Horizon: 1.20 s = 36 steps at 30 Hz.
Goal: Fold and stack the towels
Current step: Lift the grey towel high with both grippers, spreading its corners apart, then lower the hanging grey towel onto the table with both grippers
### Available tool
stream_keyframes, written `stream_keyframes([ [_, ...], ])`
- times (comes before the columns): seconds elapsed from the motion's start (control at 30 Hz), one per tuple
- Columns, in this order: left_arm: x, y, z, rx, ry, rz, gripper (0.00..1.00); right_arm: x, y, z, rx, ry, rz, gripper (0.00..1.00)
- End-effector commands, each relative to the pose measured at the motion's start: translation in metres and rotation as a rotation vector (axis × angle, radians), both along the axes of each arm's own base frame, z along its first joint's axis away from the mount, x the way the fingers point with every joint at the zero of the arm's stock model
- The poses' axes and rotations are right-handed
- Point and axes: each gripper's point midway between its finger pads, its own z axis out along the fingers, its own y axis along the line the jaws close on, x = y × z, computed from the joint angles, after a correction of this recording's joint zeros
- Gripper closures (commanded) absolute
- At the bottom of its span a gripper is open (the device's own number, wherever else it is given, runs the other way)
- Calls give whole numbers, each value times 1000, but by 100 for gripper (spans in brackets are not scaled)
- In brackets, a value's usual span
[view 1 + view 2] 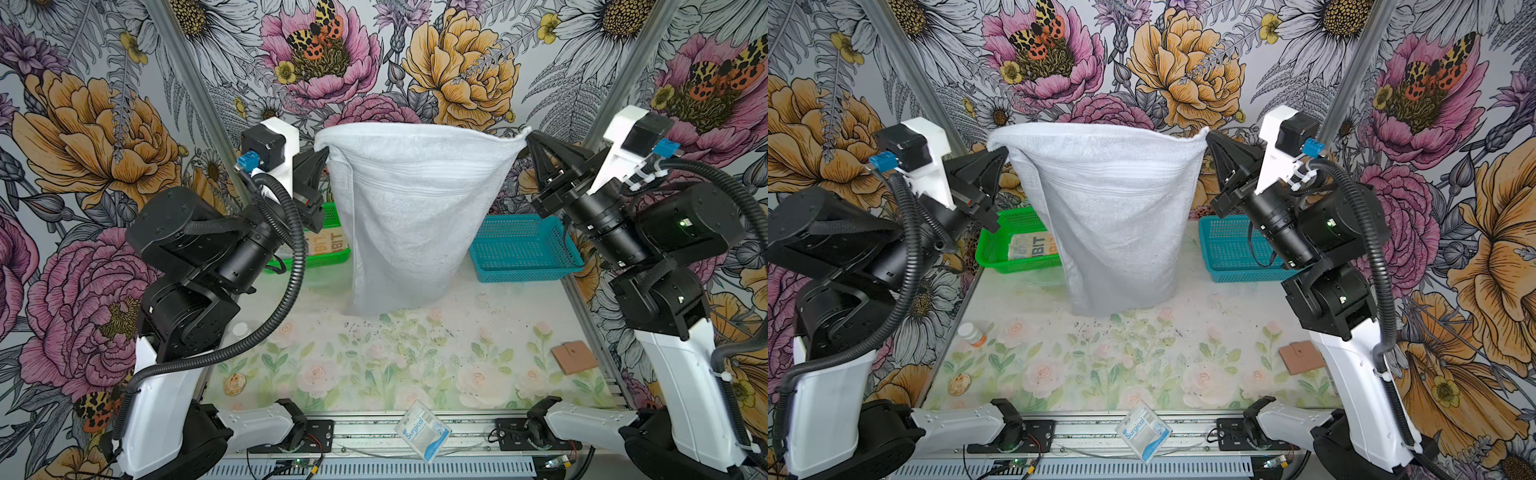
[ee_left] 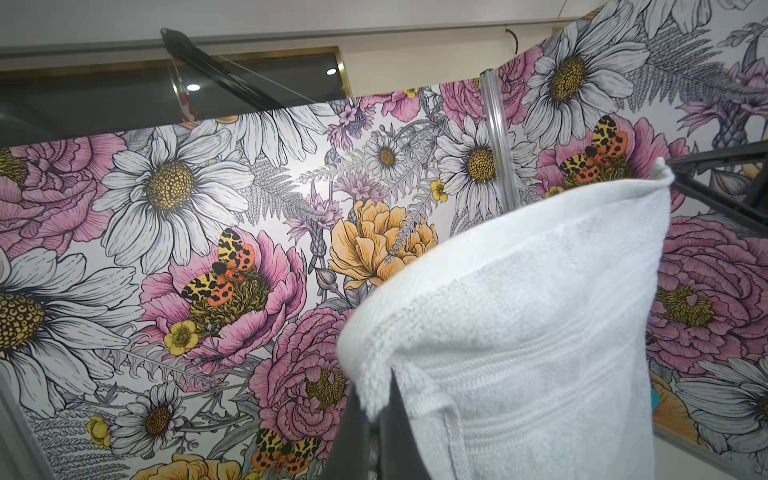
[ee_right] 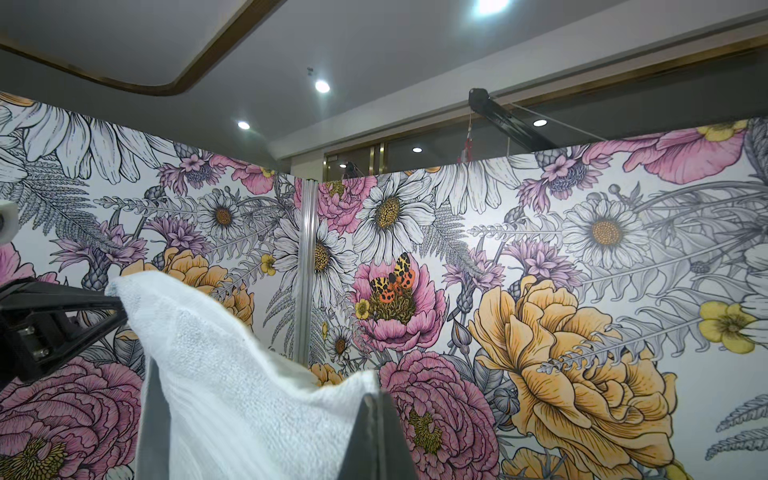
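- The light grey towel (image 1: 415, 216) (image 1: 1108, 216) hangs spread in the air at the far middle of the scene, stretched between the two arms by its upper corners.
- The left gripper (image 1: 326, 151) (image 1: 1005, 151) is clenched on the towel's upper left corner, and the cloth bunches a little at the pinch.
- The right gripper (image 1: 528, 139) (image 1: 1208, 137) is clenched on the upper right corner, at about the same height as the left one.
- The top edge runs nearly level between the two pinched corners. The cloth narrows downward, with both side edges curling inward.
- The lower edge comes down to the surface (image 1: 374, 365) between the two baskets. Whether it touches cannot be told.
- In the left wrist view the towel (image 2: 519, 332) fills the near part of the picture, with woven bands across it.
- In the right wrist view the towel (image 3: 232, 395) rises to the far corner, where the left gripper (image 3: 112, 303) pinches it.
- A green basket (image 1: 332, 259) (image 1: 992, 249) stands at the far left, partly behind the hanging cloth. In it lies the lettered towel (image 1: 328, 243) (image 1: 1030, 247).
- A blue basket (image 1: 519, 274) (image 1: 1237, 276) stands at the far right.
- A white-blue packet (image 1: 422, 430) (image 1: 1143, 432) lies at the near edge in the middle.
- A brown square (image 1: 574, 357) (image 1: 1301, 357) lies on the right, and a small white bottle (image 1: 972, 334) lies on the left.
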Motion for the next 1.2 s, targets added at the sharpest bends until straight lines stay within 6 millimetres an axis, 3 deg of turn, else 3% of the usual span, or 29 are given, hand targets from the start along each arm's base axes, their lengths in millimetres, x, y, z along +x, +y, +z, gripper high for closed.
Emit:
stream_keyframes([
  [0.0,-16,11,28,-48,-96,19,100,-25,-17,25,40,-82,-22,100],
  [0.23,-33,0,45,-60,-148,-61,100,-57,-36,48,78,-160,-38,100],
  [0.4,-63,-11,51,-53,-208,-207,100,-77,-45,57,114,-179,-11,100],
  [0.87,-117,-5,27,-16,-281,-413,100,-119,-57,37,117,-184,57,100],
  [1.0,-124,1,25,-26,-297,-423,100,-128,-64,37,126,-196,47,100],
  [1.17,-122,7,27,-33,-306,-388,100,-120,-65,33,118,-188,11,100],
])
